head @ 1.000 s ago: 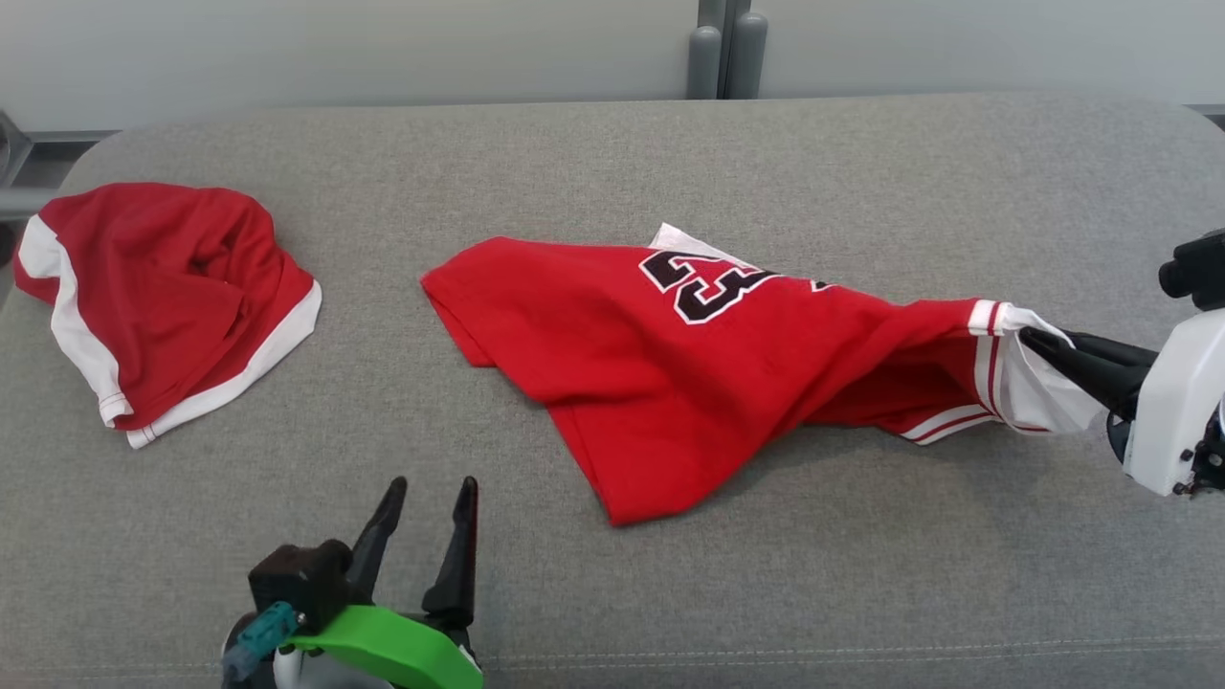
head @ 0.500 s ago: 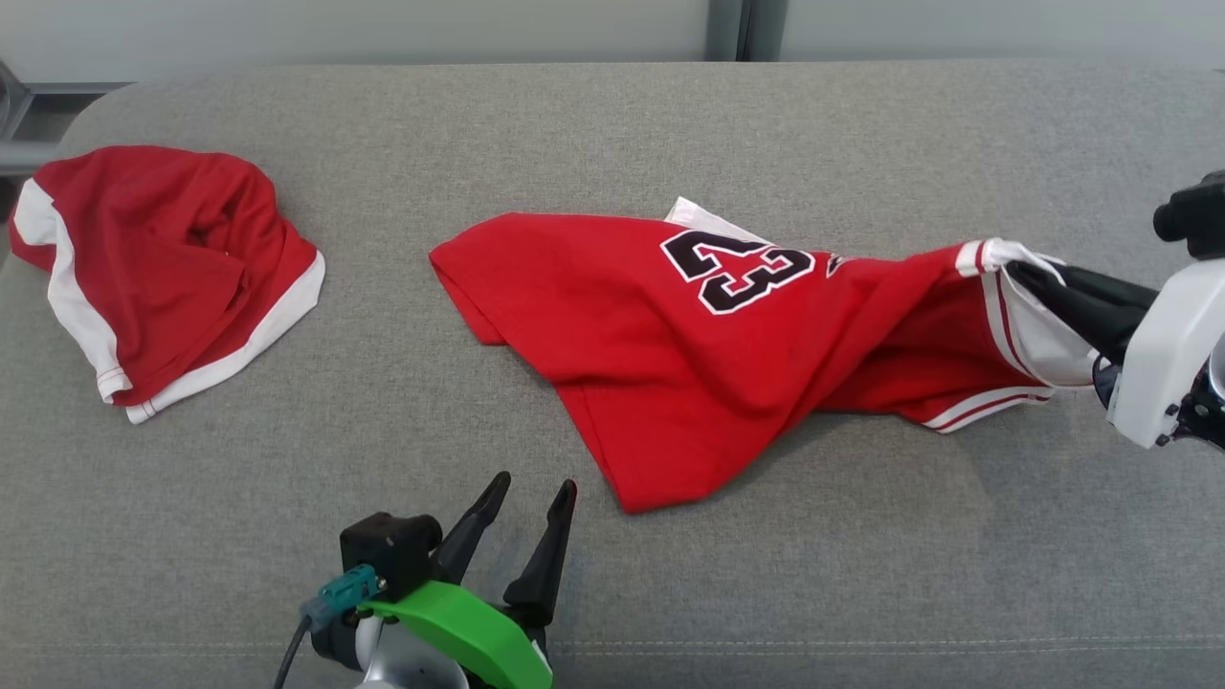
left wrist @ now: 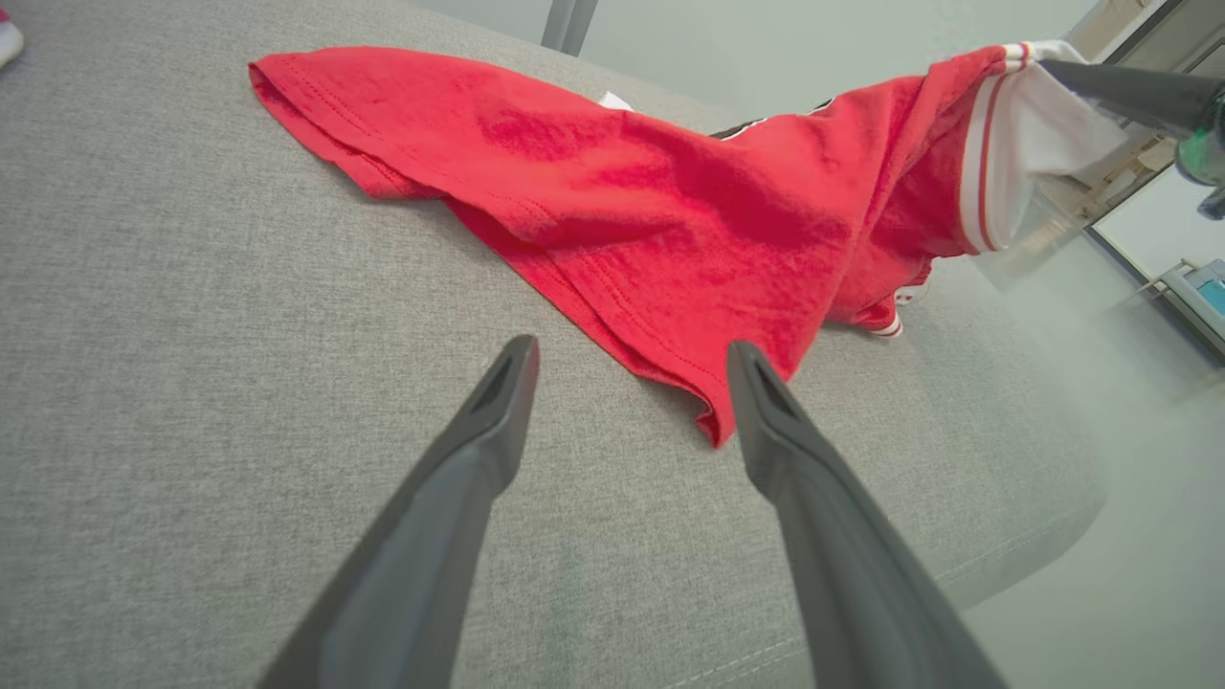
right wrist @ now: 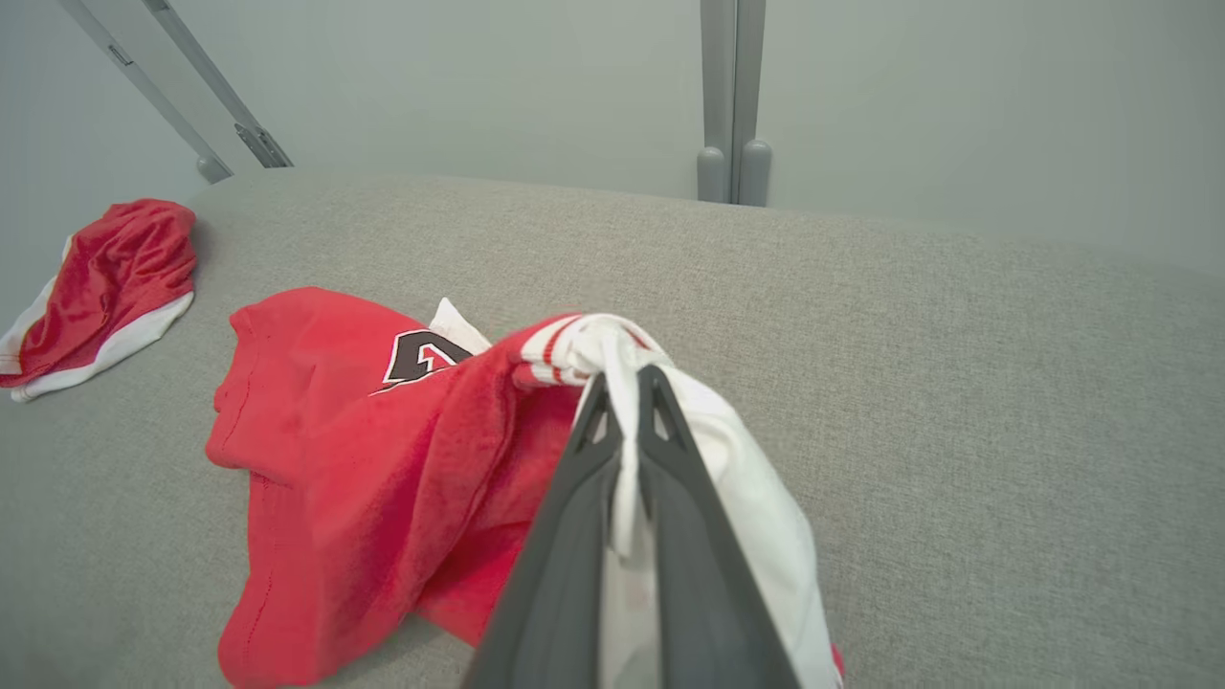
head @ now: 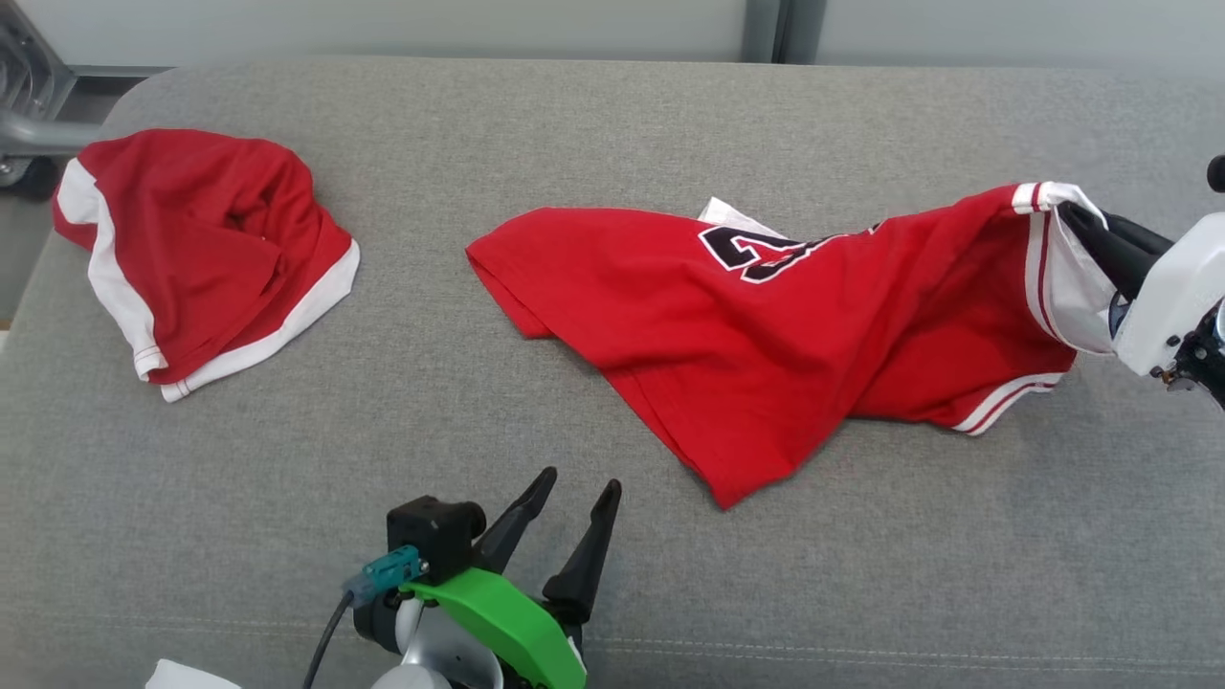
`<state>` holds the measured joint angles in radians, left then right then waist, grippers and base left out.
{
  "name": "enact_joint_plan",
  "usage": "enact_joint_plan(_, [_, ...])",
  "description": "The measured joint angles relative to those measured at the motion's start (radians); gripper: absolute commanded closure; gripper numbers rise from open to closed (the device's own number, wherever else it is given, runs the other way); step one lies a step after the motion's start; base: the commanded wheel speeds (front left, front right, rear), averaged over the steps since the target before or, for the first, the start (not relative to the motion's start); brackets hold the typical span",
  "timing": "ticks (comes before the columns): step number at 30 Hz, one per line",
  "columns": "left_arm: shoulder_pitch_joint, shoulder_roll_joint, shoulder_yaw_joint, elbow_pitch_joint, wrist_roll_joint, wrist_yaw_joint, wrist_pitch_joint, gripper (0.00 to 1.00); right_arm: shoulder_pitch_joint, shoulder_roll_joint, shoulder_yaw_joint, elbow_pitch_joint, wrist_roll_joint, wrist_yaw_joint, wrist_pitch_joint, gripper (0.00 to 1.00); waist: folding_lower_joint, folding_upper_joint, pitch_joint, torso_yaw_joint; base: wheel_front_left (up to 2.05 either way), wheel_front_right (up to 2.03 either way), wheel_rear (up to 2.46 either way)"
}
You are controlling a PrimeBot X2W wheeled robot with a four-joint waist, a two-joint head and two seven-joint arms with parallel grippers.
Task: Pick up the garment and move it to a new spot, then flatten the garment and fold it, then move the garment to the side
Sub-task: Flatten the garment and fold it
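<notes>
A red jersey [head: 766, 335] with a black number and white-striped trim lies stretched across the grey cushion, its right end lifted off the surface. My right gripper [head: 1077, 209] is shut on the jersey's white-trimmed edge [right wrist: 612, 359] and holds that end up. My left gripper [head: 579, 488] stands open near the front edge, just left of the jersey's low corner [left wrist: 713, 421], with nothing between its fingers [left wrist: 502, 383]. In the left wrist view the jersey [left wrist: 670, 211] spreads ahead of the fingers, and the right gripper's fingers [left wrist: 1129, 91] show at the top right.
A second red garment with white trim [head: 201, 249] lies bunched at the far left of the cushion [head: 287, 459]. A grey post [head: 766, 29] stands behind the cushion against the pale wall. Metal framing [head: 29, 115] sits at the upper left.
The right gripper has pulled the jersey's trimmed end up and to the right, partly hiding the number. The left gripper has moved right, closer to the jersey's corner. The camera has shifted too.
</notes>
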<state>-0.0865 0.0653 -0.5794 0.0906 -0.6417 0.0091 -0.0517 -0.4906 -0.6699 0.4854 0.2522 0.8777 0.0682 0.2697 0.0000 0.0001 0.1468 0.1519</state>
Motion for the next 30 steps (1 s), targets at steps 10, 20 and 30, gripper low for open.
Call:
enact_joint_plan(10, [-0.048, -0.012, -0.048, 0.038, -0.025, -0.023, 0.007, 0.0, -0.001, 0.034, 0.076, 0.166, -0.128, -0.033, -0.051, 1.0, 0.0, 0.0, 0.001, 0.072, 0.0, 0.0, 0.0])
enact_joint_plan(20, [-0.048, -0.012, -0.033, 0.068, -0.041, -0.017, -0.017, 0.0, -0.004, 0.079, 0.209, 0.247, -0.223, 0.019, -0.067, 1.0, 0.0, 0.0, -0.014, 0.07, 0.0, 0.0, 0.0])
enact_joint_plan(30, [-0.048, -0.012, -0.029, 0.088, -0.052, -0.008, -0.03, 0.0, -0.01, 0.096, 0.2, 0.305, -0.218, 0.029, -0.112, 1.0, 0.0, 0.0, -0.027, 0.019, 0.0, 0.0, 0.0])
